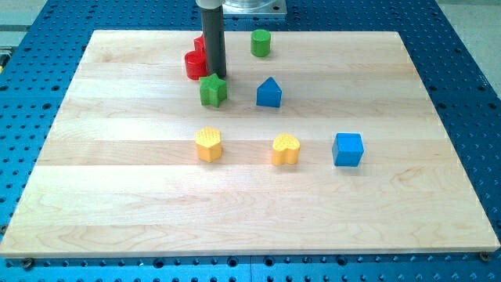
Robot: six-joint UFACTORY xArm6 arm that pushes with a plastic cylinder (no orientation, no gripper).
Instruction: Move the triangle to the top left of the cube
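Note:
The blue triangle-topped block (268,92) stands in the upper middle of the wooden board (117,157). The blue cube (347,149) lies lower and to the view's right of it. My tip (217,75) is at the end of the dark rod, just behind the green star block (212,90) and right beside the red blocks (195,61). The tip is to the view's left of the blue triangle block, about one block width from it and not touching it.
A green cylinder (261,42) stands near the board's top edge. A yellow block (208,144) and a yellow heart block (286,149) lie in the middle. The rod partly hides the red blocks. A blue perforated table (462,78) surrounds the board.

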